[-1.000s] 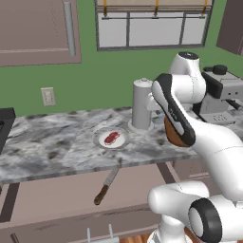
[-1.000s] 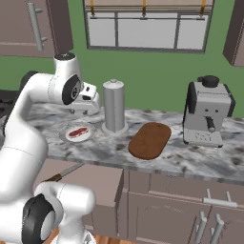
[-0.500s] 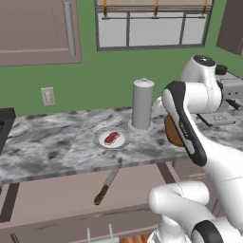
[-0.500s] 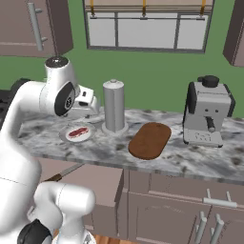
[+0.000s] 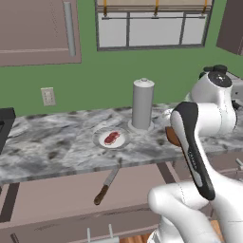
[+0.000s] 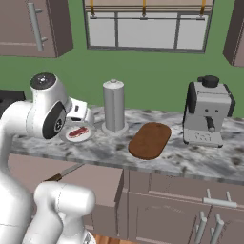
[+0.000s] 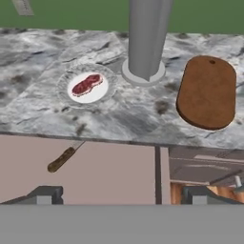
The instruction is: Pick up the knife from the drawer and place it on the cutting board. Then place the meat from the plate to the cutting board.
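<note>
Gripper (image 7: pixel 119 195) hangs above the open drawer (image 7: pixel 109 174), fingertips (image 7: pixel 45 194) spread wide apart, holding nothing. In the drawer lies the knife (image 7: pixel 62 157), brown handle toward the camera, blade running under the counter edge. Past it, on the grey marbled countertop (image 7: pixel 38 109), the white plate (image 7: pixel 86 87) carries the slab of red meat (image 7: pixel 87 84). Just right of the plate stands a tall grey canister (image 7: pixel 145 38). Right again, the reddish-brown cutting board (image 7: pixel 208 92) lies bare. Farther right, a grey coffee machine (image 6: pixel 208 112) against the green wall (image 6: pixel 157 71).
</note>
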Robot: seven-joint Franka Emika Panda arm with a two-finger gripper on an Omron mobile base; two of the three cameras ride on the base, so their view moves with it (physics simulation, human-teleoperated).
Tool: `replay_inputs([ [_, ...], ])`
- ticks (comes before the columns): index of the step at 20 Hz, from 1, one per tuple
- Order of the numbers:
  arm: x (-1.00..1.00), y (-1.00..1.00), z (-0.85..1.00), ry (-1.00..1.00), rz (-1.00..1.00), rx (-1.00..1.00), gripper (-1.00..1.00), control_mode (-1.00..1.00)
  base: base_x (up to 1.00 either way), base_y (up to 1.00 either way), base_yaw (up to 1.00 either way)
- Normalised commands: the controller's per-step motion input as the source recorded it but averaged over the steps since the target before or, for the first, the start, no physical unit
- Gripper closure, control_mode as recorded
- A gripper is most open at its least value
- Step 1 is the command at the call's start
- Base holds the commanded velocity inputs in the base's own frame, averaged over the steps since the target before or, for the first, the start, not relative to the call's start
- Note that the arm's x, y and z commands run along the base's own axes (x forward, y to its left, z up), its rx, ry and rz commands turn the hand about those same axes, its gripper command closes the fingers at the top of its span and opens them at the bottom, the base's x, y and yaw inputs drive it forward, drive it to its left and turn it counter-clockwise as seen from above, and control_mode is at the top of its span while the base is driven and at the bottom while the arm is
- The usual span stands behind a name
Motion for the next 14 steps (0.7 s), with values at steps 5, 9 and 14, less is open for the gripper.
replay_inputs([
  [5,-0.38,0.0,0.0,0.01,-0.03,0.0,-1.0,-1.0,0.0,0.0,0.0],
  [9,-0.38,0.18,0.0,0.02,-0.02,-0.09,-1.0,-1.0,0.0,0.0,0.0],
  [14,-0.39,0.38,0.0,0.14,-0.07,-0.1,-1.0,-1.0,0.0,0.0,0.0],
])
